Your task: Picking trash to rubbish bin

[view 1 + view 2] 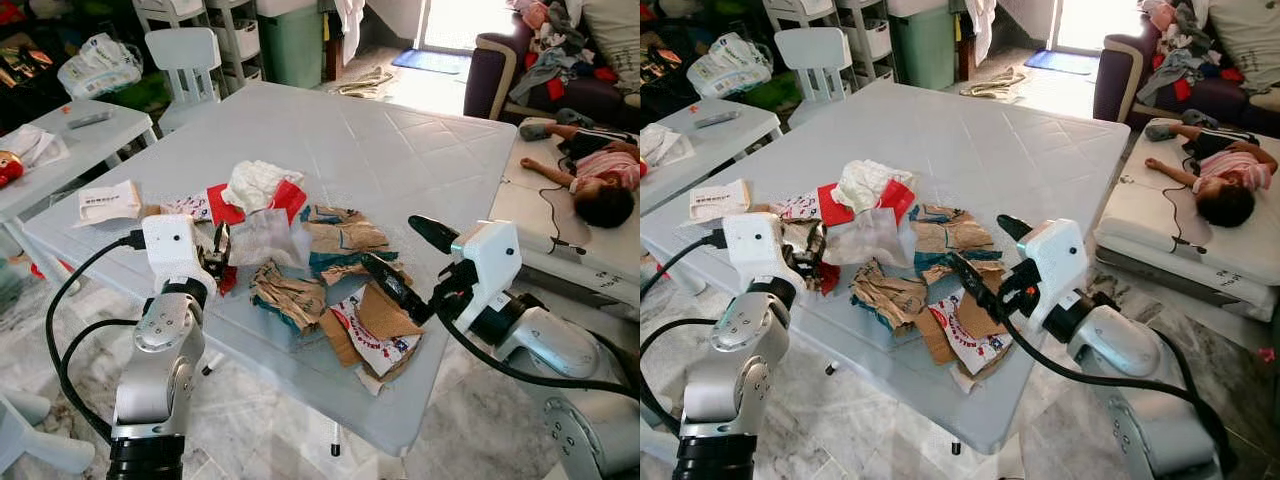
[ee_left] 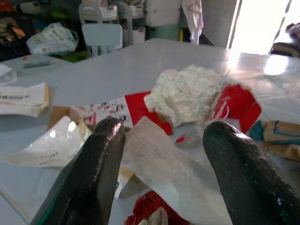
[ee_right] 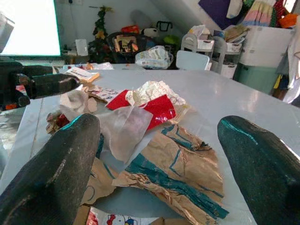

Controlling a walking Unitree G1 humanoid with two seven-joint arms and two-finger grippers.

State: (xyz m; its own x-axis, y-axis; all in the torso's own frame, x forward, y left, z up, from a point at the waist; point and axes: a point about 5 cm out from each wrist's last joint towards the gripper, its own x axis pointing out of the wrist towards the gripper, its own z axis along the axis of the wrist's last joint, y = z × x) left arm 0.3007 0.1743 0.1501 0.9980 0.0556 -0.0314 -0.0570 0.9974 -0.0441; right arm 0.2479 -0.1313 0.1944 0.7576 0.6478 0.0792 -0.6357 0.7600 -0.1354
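Crumpled paper, torn brown bags and red wrappers make up the trash [image 1: 300, 250], heaped near the front edge of a white table [image 1: 400, 150]. Both arms reach over that edge. The left gripper [image 1: 218, 252] sits at the heap's left end, fingers spread either side of a pale sheet [image 2: 164, 164] with nothing pinched. The right gripper [image 1: 400, 262] hovers just above the brown bag scraps [image 3: 178, 164], also wide open and empty.

Judging by this, the pickup is only starting: both grippers are lined up on the pile, and no piece is lifted yet. The next move calls for lowering a gripper until its fingers straddle a fold, then closing firmly; flat, thin sheets could slip out, so a crumpled ridge is the better target.

As for containers, a pale green bin [image 1: 292, 40] stands well beyond the table's far side; its contents cannot be seen. A person lies on a mattress [image 1: 560, 215] to the right.
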